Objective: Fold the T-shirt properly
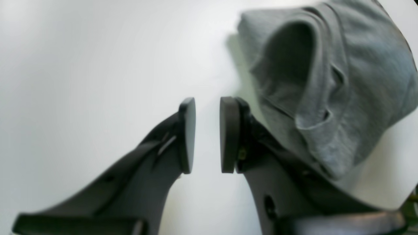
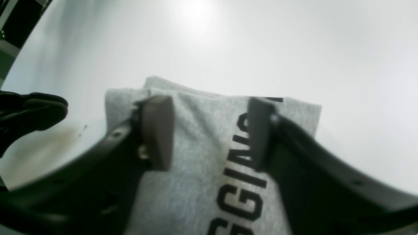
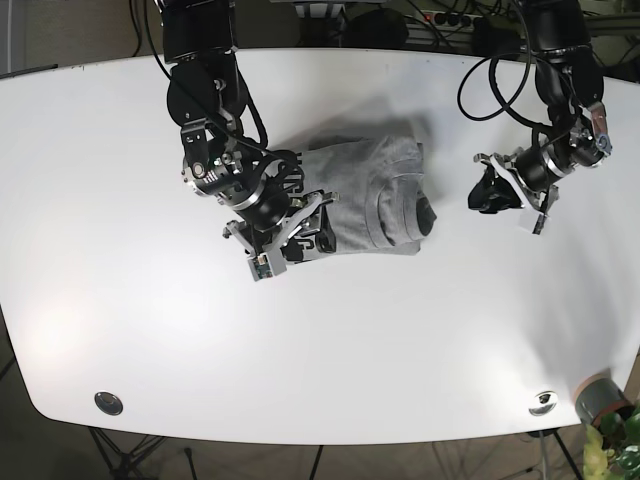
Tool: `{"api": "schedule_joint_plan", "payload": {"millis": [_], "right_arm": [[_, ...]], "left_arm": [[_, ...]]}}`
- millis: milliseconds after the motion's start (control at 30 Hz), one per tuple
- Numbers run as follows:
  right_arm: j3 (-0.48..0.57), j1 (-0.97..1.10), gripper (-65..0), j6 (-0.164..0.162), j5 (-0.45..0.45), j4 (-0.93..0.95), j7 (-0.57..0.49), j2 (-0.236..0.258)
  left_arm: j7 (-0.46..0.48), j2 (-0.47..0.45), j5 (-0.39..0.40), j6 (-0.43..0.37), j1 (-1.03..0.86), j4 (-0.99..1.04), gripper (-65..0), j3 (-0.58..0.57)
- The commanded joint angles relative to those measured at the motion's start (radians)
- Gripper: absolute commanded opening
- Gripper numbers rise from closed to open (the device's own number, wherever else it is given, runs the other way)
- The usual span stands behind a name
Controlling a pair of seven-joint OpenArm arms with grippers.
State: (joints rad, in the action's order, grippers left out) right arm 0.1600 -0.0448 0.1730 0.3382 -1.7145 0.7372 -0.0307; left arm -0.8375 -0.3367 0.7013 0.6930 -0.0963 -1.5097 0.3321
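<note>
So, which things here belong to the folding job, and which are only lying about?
Belonging to the job:
- grey T-shirt, partly folded
- right gripper, jaws open over the shirt
- left gripper, jaws nearly shut beside the shirt

Only lying about:
- white table
- cables
- plant

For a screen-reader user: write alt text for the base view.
From overhead, a folded grey T-shirt with black lettering lies mid-way across a white table. The right gripper hangs open over its lettered end, while the left gripper hovers apart above bare table, off the collar end.
</note>
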Motion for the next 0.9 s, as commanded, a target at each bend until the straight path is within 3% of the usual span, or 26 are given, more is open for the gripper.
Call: {"api": "schedule_joint_plan", "payload": {"millis": [0, 67, 167, 433, 633, 867], "right_arm": [[-0.018, -0.039, -43.8, 0.007, 0.011, 0.031, -0.021, -0.005], [-0.021, -0.065, -50.6, 0.007, 0.005, 0.072, -0.021, -0.005], [-0.021, -0.099, -55.3, 0.007, 0.0, 0.115, -0.021, -0.005], [-0.021, -0.185, -56.0, 0.009, -0.003, 0.287, -0.031, -0.002], [-0.018, -0.181, -56.1, 0.013, -0.001, 0.426, -0.198, 0.03], [-0.018, -0.186, -56.3, 0.013, 0.009, 0.497, -0.253, 0.074]], "left_arm": [[0.024, -0.015, 0.025, 0.005, 0.013, -0.05, -53.6, -0.032], [0.024, -0.014, 0.025, 0.005, 0.013, -0.076, -53.6, -0.09], [0.024, -0.012, 0.025, 0.005, 0.011, -0.11, -53.6, -0.173], [0.025, 0.047, 0.022, 0.005, 0.014, -0.108, -53.6, -0.29], [0.031, 0.086, -0.053, 0.005, 0.031, 0.022, -53.6, -0.291], [0.031, 0.081, -0.058, 0.005, 0.135, 0.238, -53.6, -0.29]]}}
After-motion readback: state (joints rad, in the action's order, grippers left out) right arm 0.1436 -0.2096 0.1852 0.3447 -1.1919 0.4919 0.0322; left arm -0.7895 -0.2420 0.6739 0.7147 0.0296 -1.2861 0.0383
